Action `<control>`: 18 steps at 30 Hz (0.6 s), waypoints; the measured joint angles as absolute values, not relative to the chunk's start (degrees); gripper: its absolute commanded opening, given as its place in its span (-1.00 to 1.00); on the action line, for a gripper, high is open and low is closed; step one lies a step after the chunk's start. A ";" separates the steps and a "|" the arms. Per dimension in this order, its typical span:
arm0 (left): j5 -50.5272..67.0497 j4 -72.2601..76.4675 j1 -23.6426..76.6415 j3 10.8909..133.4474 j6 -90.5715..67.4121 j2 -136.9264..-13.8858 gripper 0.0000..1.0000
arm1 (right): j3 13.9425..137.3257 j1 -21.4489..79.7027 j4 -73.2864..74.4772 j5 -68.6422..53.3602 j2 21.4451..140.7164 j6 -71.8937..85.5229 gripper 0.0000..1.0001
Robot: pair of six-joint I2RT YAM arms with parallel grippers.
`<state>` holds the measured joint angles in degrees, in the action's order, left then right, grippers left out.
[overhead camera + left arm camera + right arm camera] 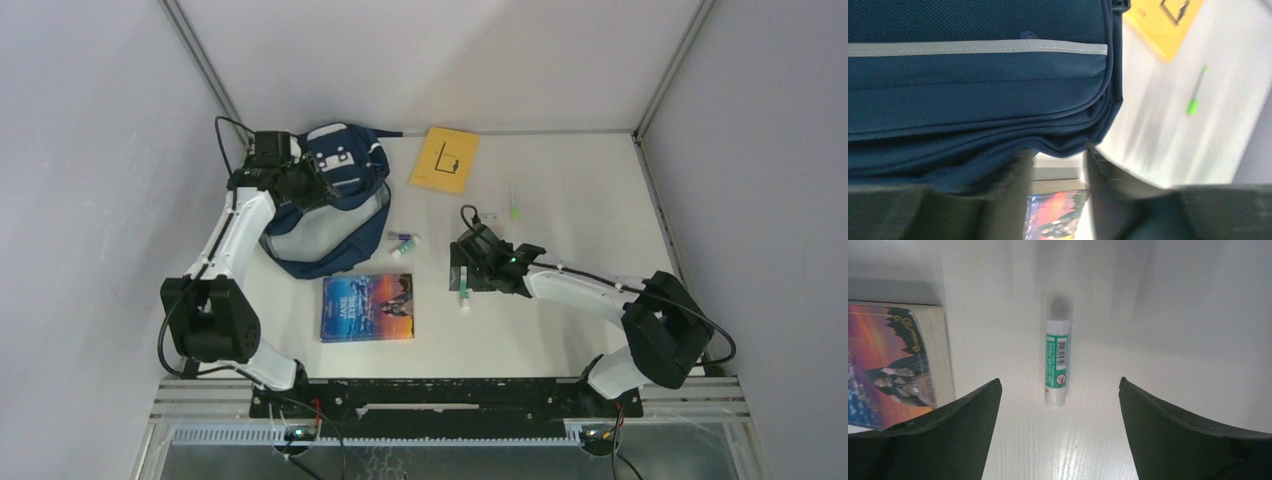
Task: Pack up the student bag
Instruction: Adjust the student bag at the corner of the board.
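You see the student bag (973,90) close-up; L gripper (1058,159) slightly parted (book (1058,220) visible btwn), green pen (1195,95) on table (1158,135).

White table (570,190) with school things spread over it

The bag (330,210) lies at the far left of the table, its open mouth facing the near edge and showing pale lining. Just beside its right flank lie two small sticks (400,237), too small to identify. A book (367,307) with a colourful cover lies flat in front of the bag, apart from it. To the right of the book, a glue stick (1056,365) with a green label lies on its side, near the book but not touching. A yellow booklet (445,160) lies at the far edge, right of the bag, and a green pen (514,205) lies further right, well apart from the rest.
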<state>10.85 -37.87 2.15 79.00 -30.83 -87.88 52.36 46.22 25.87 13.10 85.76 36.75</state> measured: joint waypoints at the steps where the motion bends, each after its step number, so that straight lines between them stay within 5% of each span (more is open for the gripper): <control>1: 10.57 -38.39 2.11 79.18 -31.27 -88.58 0.38 | 52.36 46.24 26.04 13.17 85.01 36.86 0.92; 3: 10.26 -39.38 2.11 79.18 -30.65 -89.27 0.61 | 52.36 46.39 26.41 13.21 83.33 37.04 0.92; 8: 6.04 -39.40 2.57 74.63 -29.76 -83.48 0.58 | 52.58 47.20 26.74 11.79 79.66 37.67 0.91; 18: -1.65 -41.32 4.14 42.46 -34.30 -59.24 0.68 | 53.89 53.12 18.90 5.80 80.88 41.12 0.75</control>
